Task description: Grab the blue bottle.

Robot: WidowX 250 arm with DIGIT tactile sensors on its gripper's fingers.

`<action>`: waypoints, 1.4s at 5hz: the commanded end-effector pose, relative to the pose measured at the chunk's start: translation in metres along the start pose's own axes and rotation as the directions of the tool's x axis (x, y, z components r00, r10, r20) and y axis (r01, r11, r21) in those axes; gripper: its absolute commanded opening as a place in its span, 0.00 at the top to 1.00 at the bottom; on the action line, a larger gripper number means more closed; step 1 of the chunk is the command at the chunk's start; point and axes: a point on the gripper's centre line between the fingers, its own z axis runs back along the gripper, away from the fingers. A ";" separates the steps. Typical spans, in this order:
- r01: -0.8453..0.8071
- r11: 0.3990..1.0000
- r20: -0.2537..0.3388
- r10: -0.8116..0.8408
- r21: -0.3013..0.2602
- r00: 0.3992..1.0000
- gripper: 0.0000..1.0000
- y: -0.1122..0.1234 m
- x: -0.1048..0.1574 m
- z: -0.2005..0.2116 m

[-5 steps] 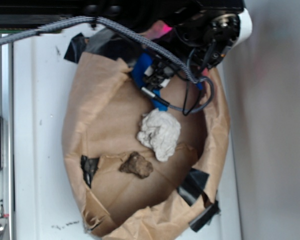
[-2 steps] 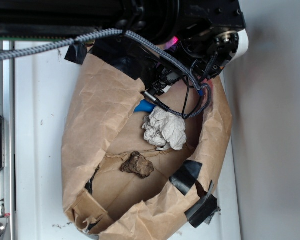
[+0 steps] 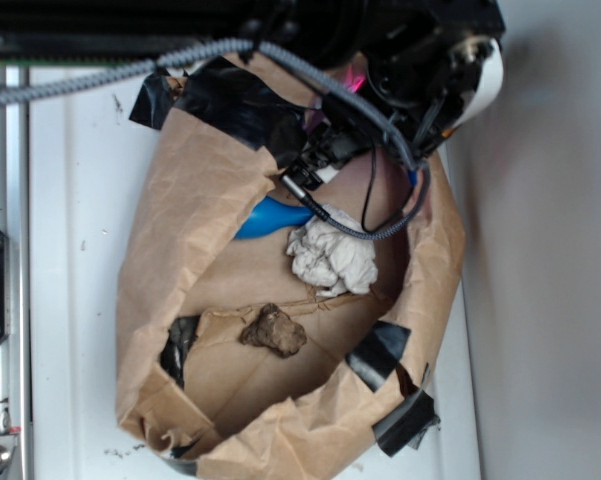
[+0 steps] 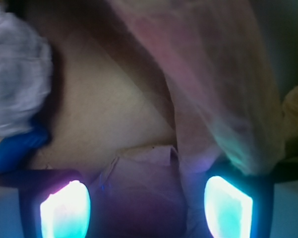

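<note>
The blue bottle (image 3: 270, 218) lies on its side inside a brown paper bag (image 3: 190, 200), half under the bag's left wall, next to the white cloth wad (image 3: 330, 257). In the wrist view only the bottle's blue end (image 4: 12, 151) shows at the left edge, below the white cloth (image 4: 15, 69). My gripper (image 3: 325, 160) hangs over the back of the bag, above and to the right of the bottle, mostly hidden by the arm and cables. In the wrist view the gripper (image 4: 146, 208) is open, its glowing pads (image 4: 64, 210) wide apart with only brown paper between them.
A small brown lump (image 3: 274, 331) lies on the bag floor in front of the cloth. Black tape patches (image 3: 378, 357) hold the bag's rim. A braided cable (image 3: 130, 70) runs from the left to the arm. The bag sits on a white table (image 3: 70, 250).
The arm has moved back and right inside the bag. The bag's walls have shifted and more of the blue bottle now shows to the left of the cloth.
</note>
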 end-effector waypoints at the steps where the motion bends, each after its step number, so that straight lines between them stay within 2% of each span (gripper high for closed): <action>1: -0.011 0.997 0.087 0.004 0.073 0.996 0.00 0.002 -0.005 0.040; 3: 0.020 1.000 0.089 -0.022 0.017 0.996 0.00 -0.092 -0.013 0.111; 4: 0.030 0.999 0.096 -0.032 0.016 0.995 0.00 -0.106 -0.016 0.113; 5: -0.015 1.000 0.079 0.013 0.027 0.997 0.00 -0.110 -0.011 0.100; 6: -0.150 0.987 0.044 0.148 0.051 0.988 0.00 -0.086 0.000 0.078; 7: -0.236 0.970 0.029 0.235 0.052 0.972 0.00 -0.064 0.009 0.055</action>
